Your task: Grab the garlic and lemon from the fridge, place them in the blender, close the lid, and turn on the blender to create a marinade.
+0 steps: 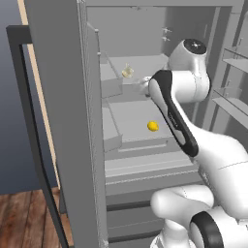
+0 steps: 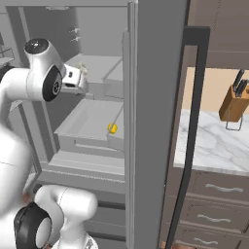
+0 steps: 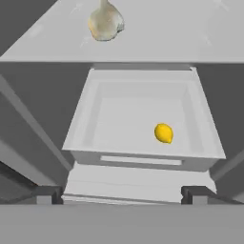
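The kitchen has a wood floor (image 1: 24, 218) at the lower left and, to the right of the fridge, a marble counter (image 2: 214, 146) over drawers, backed by a tan wall. A wooden knife block (image 2: 233, 103) stands near the counter's back edge.

The fridge (image 1: 68, 121) is grey throughout and stands open, with its tall door (image 2: 155, 121) swung out between the interior and the counter. A dark bar handle (image 2: 192, 131) runs down the door's outer side.

Inside, the garlic (image 1: 127, 72) sits upright on an upper shelf (image 1: 145, 65), toward the shelf's front left corner in the left base view. In the hand view the garlic (image 3: 106, 23) lies near the shelf's front edge, at the top of the frame.

Below that shelf a shallow drawer (image 3: 86, 114) is pulled forward. The lemon (image 1: 153, 126) rests on the drawer floor, right of centre and nearer the front wall than the back in the hand view (image 3: 164, 133). It touches no wall. Garlic and lemon are well apart, on separate levels.

The white arm reaches into the fridge at the height of the upper shelf. The gripper (image 2: 80, 77) is level with the shelf's front edge, close to the garlic; contact cannot be judged. In the hand view the two dark fingertips (image 3: 47, 195) stand wide apart with nothing between them, so the claw is open and empty, above the drawer.
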Robot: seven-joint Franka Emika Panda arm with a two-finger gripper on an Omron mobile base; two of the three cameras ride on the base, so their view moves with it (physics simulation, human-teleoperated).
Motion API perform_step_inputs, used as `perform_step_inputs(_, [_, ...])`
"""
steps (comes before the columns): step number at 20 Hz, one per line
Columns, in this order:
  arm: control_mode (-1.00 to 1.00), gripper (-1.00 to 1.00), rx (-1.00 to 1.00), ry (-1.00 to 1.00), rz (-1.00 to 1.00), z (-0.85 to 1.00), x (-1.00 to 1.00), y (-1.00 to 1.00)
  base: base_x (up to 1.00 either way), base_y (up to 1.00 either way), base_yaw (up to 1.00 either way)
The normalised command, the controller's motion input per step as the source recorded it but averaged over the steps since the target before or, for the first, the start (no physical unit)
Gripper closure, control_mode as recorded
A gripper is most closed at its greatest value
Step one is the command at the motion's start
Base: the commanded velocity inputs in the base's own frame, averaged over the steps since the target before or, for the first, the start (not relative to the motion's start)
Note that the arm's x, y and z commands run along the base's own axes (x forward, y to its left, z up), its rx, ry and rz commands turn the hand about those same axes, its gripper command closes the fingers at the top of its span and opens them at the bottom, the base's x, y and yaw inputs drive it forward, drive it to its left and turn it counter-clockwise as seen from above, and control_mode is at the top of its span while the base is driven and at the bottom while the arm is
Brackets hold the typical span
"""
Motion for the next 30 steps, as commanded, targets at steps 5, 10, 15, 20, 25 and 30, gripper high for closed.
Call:
perform_step_inputs(5, [-1.0,-1.0,0.01,0.0,-0.01,0.29,0.76,0.7,0.0,0.0,0.0])
perform_step_inputs(10, [-1.0,-1.0,0.0,0.07,-0.05,0.01,1.0,0.37,0.0,0.0,0.0])
perform_step_inputs(15, [-1.0,-1.0,0.0,0.09,-0.02,0.0,0.96,0.09,0.0,0.0,0.0])
perform_step_inputs(20, [-1.0,-1.0,0.0,0.05,-0.04,0.0,0.93,-0.05,0.0,0.0,0.0])
perform_step_inputs(25, [-1.0,-1.0,-0.05,0.05,-0.02,-0.1,0.85,0.0,0.0,0.0,0.0])
perform_step_inputs(30, [-1.0,-1.0,-0.05,0.01,-0.01,-0.17,0.84,0.0,0.0,0.0,0.0])
